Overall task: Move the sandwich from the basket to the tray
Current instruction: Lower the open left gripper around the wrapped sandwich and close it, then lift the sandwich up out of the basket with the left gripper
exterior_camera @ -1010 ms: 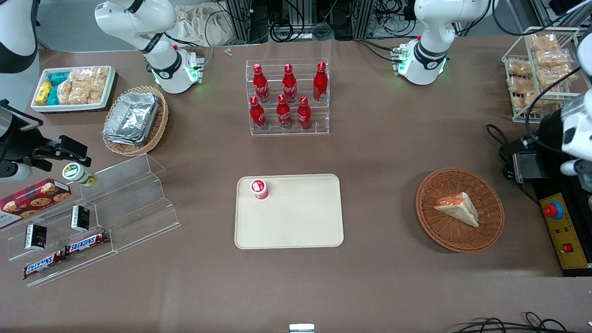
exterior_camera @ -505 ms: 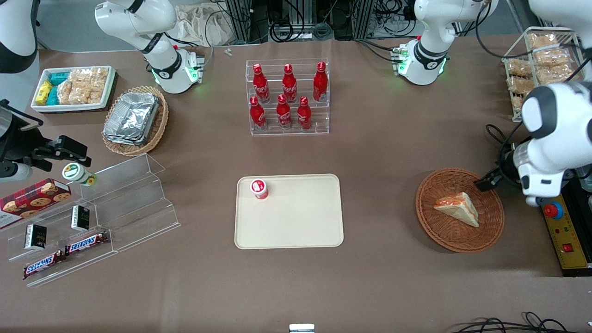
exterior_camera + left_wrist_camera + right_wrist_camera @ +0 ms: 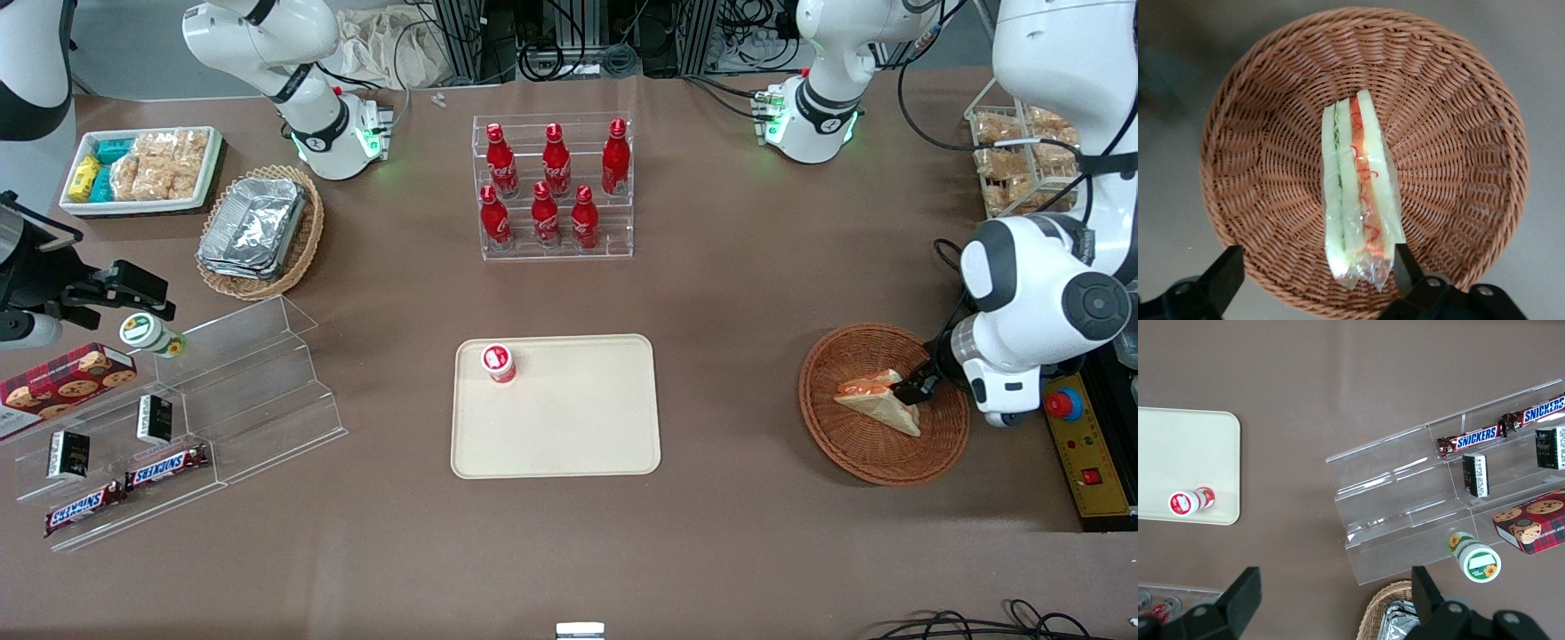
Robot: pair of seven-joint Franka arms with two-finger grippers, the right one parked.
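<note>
The sandwich (image 3: 876,404), a plastic-wrapped white wedge with red and green filling, lies in the round reddish-brown basket (image 3: 853,455) toward the working arm's end of the table. My gripper (image 3: 916,388) is above the sandwich in the basket, open. In the left wrist view the gripper (image 3: 1315,275) is still above the sandwich, one of its black fingers (image 3: 1406,265) appearing beside the wrapped end and the other well apart over the basket (image 3: 1258,167). The beige tray (image 3: 578,427) lies mid-table, nearer the front camera than the bottle rack.
A small red-and-white bottle (image 3: 499,363) stands in a corner of the tray. A clear rack of red bottles (image 3: 553,188) stands farther back. A control box with a red button (image 3: 1062,404) sits beside the basket, and a wire rack of snack bags (image 3: 1013,164) farther back.
The working arm has swung in from the table's end and come down over the basket, bringing the open gripper above the sandwich. The sandwich, basket and tray have not moved.
</note>
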